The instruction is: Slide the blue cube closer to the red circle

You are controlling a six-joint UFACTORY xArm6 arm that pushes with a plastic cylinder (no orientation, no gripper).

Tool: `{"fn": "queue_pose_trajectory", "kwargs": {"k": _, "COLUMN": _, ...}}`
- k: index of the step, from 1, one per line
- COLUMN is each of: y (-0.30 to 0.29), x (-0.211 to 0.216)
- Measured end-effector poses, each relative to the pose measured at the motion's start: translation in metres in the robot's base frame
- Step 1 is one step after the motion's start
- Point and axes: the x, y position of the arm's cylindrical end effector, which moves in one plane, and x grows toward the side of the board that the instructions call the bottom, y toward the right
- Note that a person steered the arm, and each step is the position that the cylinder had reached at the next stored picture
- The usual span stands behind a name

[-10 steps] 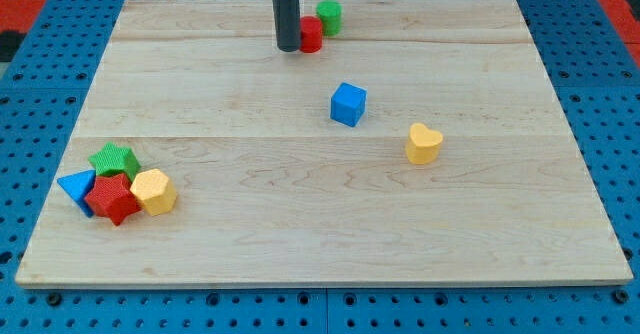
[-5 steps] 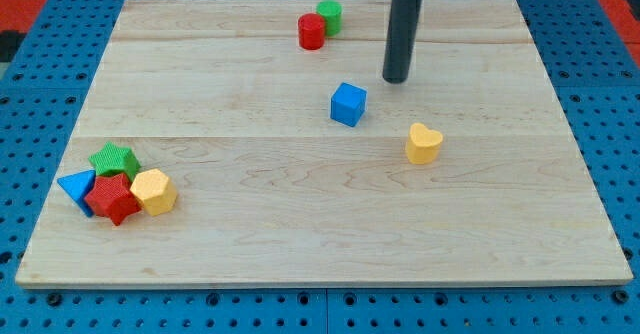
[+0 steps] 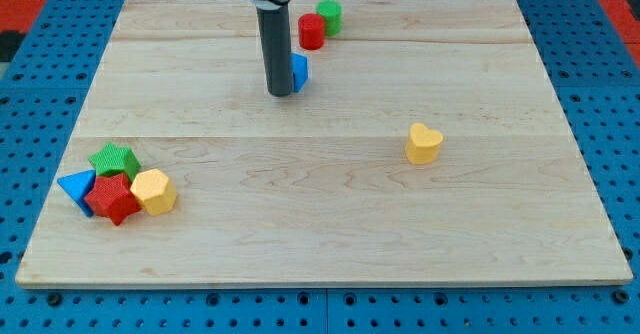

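1. My tip rested on the wooden board, in its upper half toward the view's left of centre; the rod is a plain dark shaft with nothing to open or close, and it held nothing.
2. The blue cube stood just at the view's right of the rod and was mostly hidden behind it; only a narrow blue sliver showed, so its cube shape was hard to make out. Whether the rod touched it could not be told from this view.
3. The red circle, a short red cylinder, stood near the board's top edge, just above the blue cube in the view and apart from it.
4. A green cylinder sat just beside the red one, toward the view's upper right; the red block overlapped its lower left edge, so contact could not be judged.
5. A yellow heart block lay alone, right of centre, well apart from the rest.
6. Four blocks were bunched at the board's lower left: a green star at the top, a blue triangle at the left, a red star in front, and a yellow hexagon-like block at the right. The red star covered part of the green star and of the triangle.
7. The rod's upper end met a pale collar just below the view's top edge.
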Motion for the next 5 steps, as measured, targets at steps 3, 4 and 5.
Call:
{"fn": "queue_pose_trajectory", "kwargs": {"k": 3, "y": 0.001, "x": -0.043}}
{"fn": "queue_pose_trajectory", "kwargs": {"k": 4, "y": 0.05, "x": -0.019}}
{"fn": "queue_pose_trajectory", "kwargs": {"k": 5, "y": 0.13, "x": 0.002}}
